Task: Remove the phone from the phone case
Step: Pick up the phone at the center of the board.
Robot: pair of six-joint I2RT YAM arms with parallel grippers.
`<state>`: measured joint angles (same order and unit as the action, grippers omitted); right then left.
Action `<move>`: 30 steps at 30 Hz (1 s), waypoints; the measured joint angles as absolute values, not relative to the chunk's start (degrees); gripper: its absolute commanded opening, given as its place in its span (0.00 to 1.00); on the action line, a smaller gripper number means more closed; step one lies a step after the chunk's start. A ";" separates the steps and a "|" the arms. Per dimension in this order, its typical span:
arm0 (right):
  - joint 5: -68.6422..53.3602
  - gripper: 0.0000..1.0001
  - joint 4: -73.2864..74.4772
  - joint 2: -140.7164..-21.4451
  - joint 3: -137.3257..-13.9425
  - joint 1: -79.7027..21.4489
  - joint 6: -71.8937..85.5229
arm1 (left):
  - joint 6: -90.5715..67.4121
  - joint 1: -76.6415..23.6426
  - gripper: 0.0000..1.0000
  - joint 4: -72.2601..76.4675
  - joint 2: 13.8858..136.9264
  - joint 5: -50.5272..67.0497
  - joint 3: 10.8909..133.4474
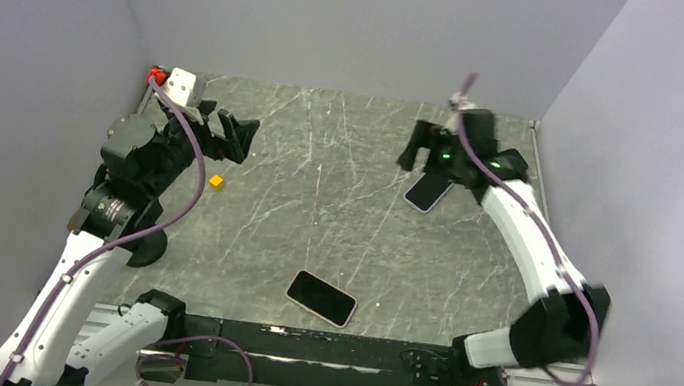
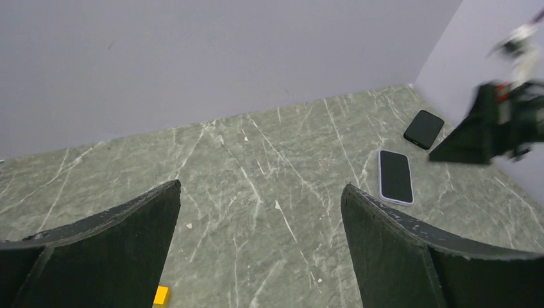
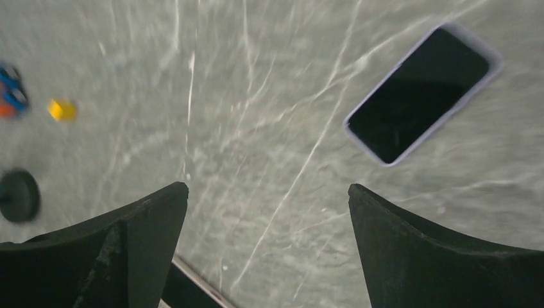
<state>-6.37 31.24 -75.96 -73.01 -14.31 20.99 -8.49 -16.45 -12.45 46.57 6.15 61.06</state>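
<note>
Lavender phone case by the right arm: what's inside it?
A phone sits in the case, dark screen up, with only the pale rim showing around it. The phone's back and the case's inner floor are covered, so not visible.

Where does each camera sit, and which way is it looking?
Top: high behind the arms, looking down on the table; both arms show, with the left gripper and right gripper open.
Left wrist: on the left arm, looking across the table; its own fingers show, and the right gripper sits far right.
Right wrist: on the right arm, looking down; its own fingers show.
Shared: all three see the pale-cased phone and the yellow block.
</note>
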 measured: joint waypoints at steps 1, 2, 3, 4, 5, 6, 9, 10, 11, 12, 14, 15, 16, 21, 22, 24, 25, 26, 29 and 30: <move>-6.52 1.00 33.32 -80.18 -74.43 -15.73 20.64 | -8.64 -16.45 0.99 -12.45 46.54 5.93 61.06; -6.55 1.00 34.11 -82.67 -75.07 -18.15 20.40 | -8.69 -16.45 0.99 -12.43 46.54 5.67 61.06; -5.82 1.00 35.38 -86.17 -75.88 -21.26 19.86 | -8.71 -16.49 0.99 -12.43 46.54 5.19 61.04; -5.30 1.00 36.21 -89.36 -76.27 -24.86 19.27 | -8.71 -16.49 0.99 -12.40 46.54 4.73 61.01; -5.08 1.00 36.80 -92.29 -76.36 -28.97 18.57 | -8.73 -16.49 0.99 -12.40 46.54 4.40 60.95; -5.30 1.00 37.43 -94.85 -76.36 -33.15 17.87 | -8.73 -16.49 0.99 -12.36 46.54 4.03 60.86; -6.13 1.00 38.48 -100.53 -76.36 -44.84 15.44 | -8.75 -16.49 0.99 -12.25 46.46 2.68 60.51; -6.26 1.00 38.65 -101.65 -76.42 -47.77 14.66 | -8.78 -16.49 0.99 -12.25 46.39 2.28 60.38; -6.44 1.00 39.03 -102.89 -76.62 -50.96 13.63 | -8.78 -16.49 0.99 -12.25 46.33 1.98 60.27; -6.48 1.00 39.42 -104.09 -76.97 -53.69 12.56 | -8.80 -16.49 0.99 -12.25 46.26 1.67 60.20; -6.42 1.00 40.27 -106.32 -77.67 -57.80 10.35 | -8.84 -16.49 0.99 -12.25 46.22 1.39 60.20; -6.20 1.00 40.69 -107.33 -77.89 -59.24 9.30 | -8.86 -16.49 0.99 -12.23 46.22 1.23 60.20; -5.87 1.00 40.95 -108.18 -77.95 -60.40 8.32 | -8.88 -16.49 0.99 -12.23 46.22 1.19 60.20; -3.86 1.00 41.95 -109.49 -77.25 -63.90 5.19 | -8.93 -16.49 0.99 -12.23 46.22 1.02 60.20; -3.73 1.00 41.76 -109.36 -76.79 -64.36 4.84 | -8.93 -16.49 0.99 -12.23 46.22 0.99 60.20; -3.66 1.00 41.47 -108.86 -75.35 -65.21 4.16 | -9.10 -16.49 0.99 -12.23 46.22 0.99 60.20; -3.73 1.00 41.50 -108.71 -74.83 -65.54 3.95 | -9.15 -16.49 0.99 -12.23 46.22 0.99 60.20; -3.90 1.00 41.50 -108.62 -74.32 -65.87 3.68 | -9.21 -16.49 0.99 -12.23 46.22 0.99 60.20; -4.69 1.00 41.47 -108.62 -73.21 -66.52 3.03 | -9.30 -16.49 0.99 -12.23 46.22 1.02 60.20; -5.06 1.00 41.36 -108.62 -72.88 -66.70 2.92 | -9.30 -16.49 0.99 -12.23 46.22 1.02 60.20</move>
